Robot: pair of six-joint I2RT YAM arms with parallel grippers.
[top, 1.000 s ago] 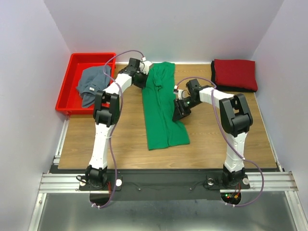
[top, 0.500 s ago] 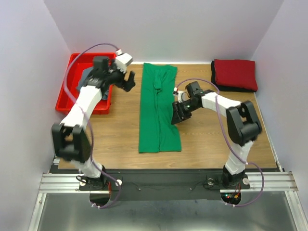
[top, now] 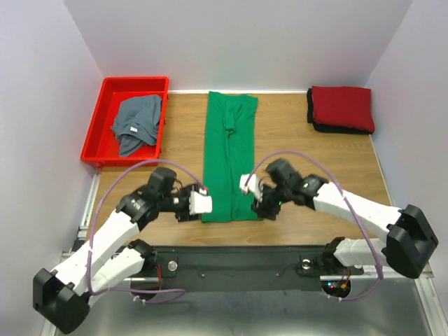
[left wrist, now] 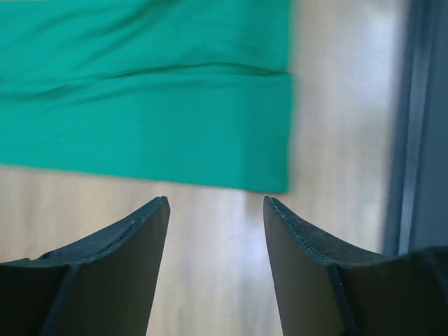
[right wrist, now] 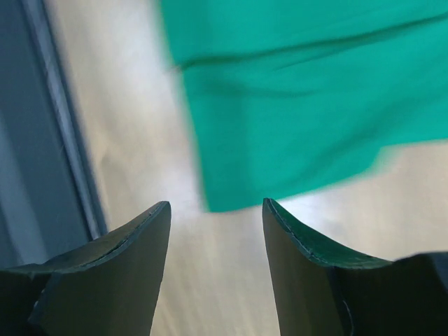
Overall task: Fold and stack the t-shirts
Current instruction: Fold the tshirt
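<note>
The bright green t-shirt (top: pixel 229 155) lies folded into a long strip down the middle of the table. My left gripper (top: pixel 203 204) is open and empty, low at the strip's near left corner, which fills the top of the left wrist view (left wrist: pixel 147 105). My right gripper (top: pixel 257 198) is open and empty at the near right corner, also seen in the right wrist view (right wrist: pixel 301 98). The dark red t-shirt (top: pixel 342 106) lies folded at the back right on a black one (top: pixel 334 128). The grey-blue t-shirt (top: pixel 136 122) lies crumpled in the bin.
The red plastic bin (top: pixel 105 133) stands at the back left corner. The table's near edge and a metal rail (top: pixel 238 253) run just on the near side of both grippers. Bare wood (top: pixel 315 161) lies on either side of the green strip.
Both arms have swung from the far half of the table down to the near end of the green shirt. The shirt lies straight and flat.
</note>
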